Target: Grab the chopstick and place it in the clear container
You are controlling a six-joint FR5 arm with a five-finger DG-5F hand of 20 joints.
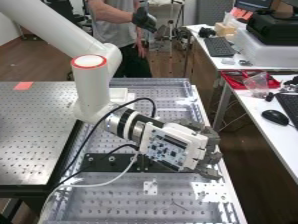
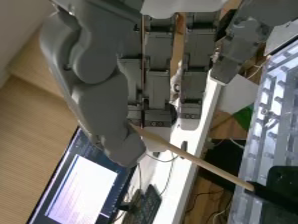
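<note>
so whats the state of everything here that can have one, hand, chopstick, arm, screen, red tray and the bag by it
hand: curled, pinching the chopstick
chopstick: held, sticking out past the fingertips
arm: bent, over the perforated bench
screen: on, lit up
red tray: open, on the side table
bag: clear, crumpled, lying partly over the red tray

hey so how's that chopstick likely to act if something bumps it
The chopstick looks stiff, since it runs straight without sagging. Being so thin, it's probably light. With much of it sticking out past the hand, a bump might swivel it.
</note>
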